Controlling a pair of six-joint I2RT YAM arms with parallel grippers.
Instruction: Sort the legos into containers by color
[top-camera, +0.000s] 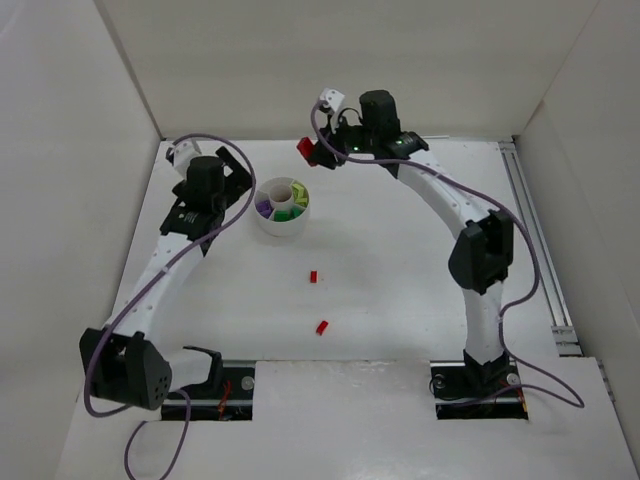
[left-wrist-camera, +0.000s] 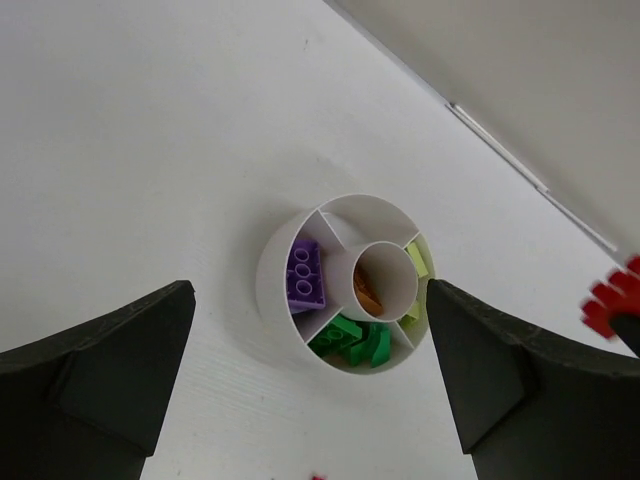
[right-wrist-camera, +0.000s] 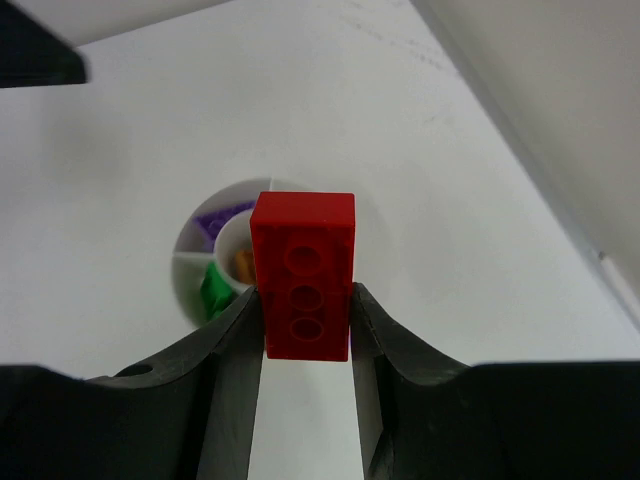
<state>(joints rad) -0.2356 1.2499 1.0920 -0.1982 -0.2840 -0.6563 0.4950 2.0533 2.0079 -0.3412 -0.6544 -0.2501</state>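
Observation:
The round white tub (top-camera: 270, 226) holds the containers: lavender legos (left-wrist-camera: 304, 275), green ones (left-wrist-camera: 355, 342), pale yellow ones (left-wrist-camera: 420, 262), and an orange-brown one (left-wrist-camera: 366, 293) in the central cylinder. My left gripper (top-camera: 236, 198) hovers just left of the tub, open and holding nothing; its wide-spread fingers (left-wrist-camera: 110, 360) frame the tub (left-wrist-camera: 270, 290). My right gripper (right-wrist-camera: 305, 300) is shut on a red lego (right-wrist-camera: 303, 275), held in the air behind and to the right of the tub (right-wrist-camera: 185, 265). Two more red legos (top-camera: 313, 276) (top-camera: 322, 327) lie on the table.
White walls enclose the table on the left, back and right. A metal rail (top-camera: 540, 240) runs along the right side. The right arm's elbow (top-camera: 482, 250) stands right of centre. One tub wedge (left-wrist-camera: 360, 215) shows only white.

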